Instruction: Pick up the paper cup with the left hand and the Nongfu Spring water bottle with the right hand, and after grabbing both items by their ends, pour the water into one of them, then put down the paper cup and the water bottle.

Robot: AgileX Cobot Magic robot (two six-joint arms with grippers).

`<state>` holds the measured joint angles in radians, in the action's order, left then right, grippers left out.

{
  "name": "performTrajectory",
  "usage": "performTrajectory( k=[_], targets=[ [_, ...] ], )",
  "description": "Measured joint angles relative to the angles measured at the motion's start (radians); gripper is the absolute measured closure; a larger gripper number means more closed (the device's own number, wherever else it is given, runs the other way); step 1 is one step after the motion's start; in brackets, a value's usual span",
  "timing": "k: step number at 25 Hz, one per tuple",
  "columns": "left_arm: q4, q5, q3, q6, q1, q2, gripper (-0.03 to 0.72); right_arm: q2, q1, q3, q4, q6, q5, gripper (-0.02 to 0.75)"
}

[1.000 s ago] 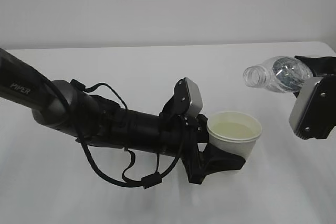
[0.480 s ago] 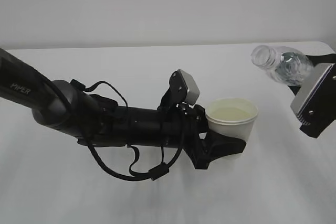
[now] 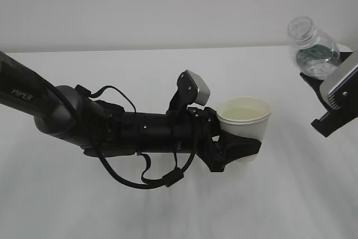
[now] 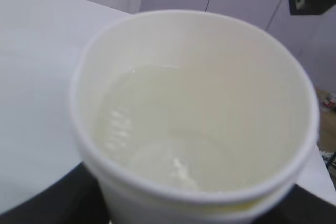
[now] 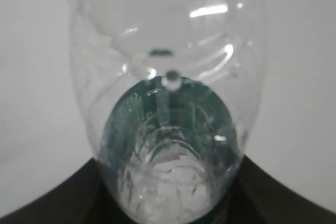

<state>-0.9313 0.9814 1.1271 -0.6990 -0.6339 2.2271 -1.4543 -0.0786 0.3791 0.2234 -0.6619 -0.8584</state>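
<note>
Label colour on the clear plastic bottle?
Dark green, on the clear ribbed plastic bottle; right wrist view shows it best.

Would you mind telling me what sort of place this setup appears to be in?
Probably a lab or test bench: a bare white table against a plain wall, with only two robot arms, a paper cup and a water bottle in view.

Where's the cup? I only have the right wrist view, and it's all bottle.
Observer: The left gripper holds the cup, left of and lower than the bottle, apart from it.
Operator: Any water in it?
Observer: Yes. The left wrist view shows water across its bottom, well below the rim.
Operator: Is the bottle over the cup?
Observer: No. Its mouth points up, off to the cup's right.
</note>
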Motion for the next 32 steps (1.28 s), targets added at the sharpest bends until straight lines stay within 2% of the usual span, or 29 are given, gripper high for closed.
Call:
performTrajectory(
  k=[7,13,20,28,32],
  targets=[
    [0.068,0.0,0.0,0.001,0.0,0.001,0.249,0.0,0.0,0.0,0.0,0.264,-0.053,0.364],
    [0.098,0.0,0.0,0.049,0.0,0.001,0.249,0.0,0.0,0.0,0.0,0.459,-0.1,0.364],
    [0.15,0.029,0.0,0.098,0.0,0.001,0.249,-0.058,0.0,0.001,-0.002,0.688,-0.231,0.364],
    [0.155,0.029,0.0,0.128,0.0,0.001,0.249,-0.146,0.0,0.001,-0.013,0.752,-0.258,0.364],
    [0.156,0.029,0.0,0.132,0.0,0.001,0.249,-0.181,0.0,0.005,-0.062,0.754,-0.26,0.364]
  ],
)
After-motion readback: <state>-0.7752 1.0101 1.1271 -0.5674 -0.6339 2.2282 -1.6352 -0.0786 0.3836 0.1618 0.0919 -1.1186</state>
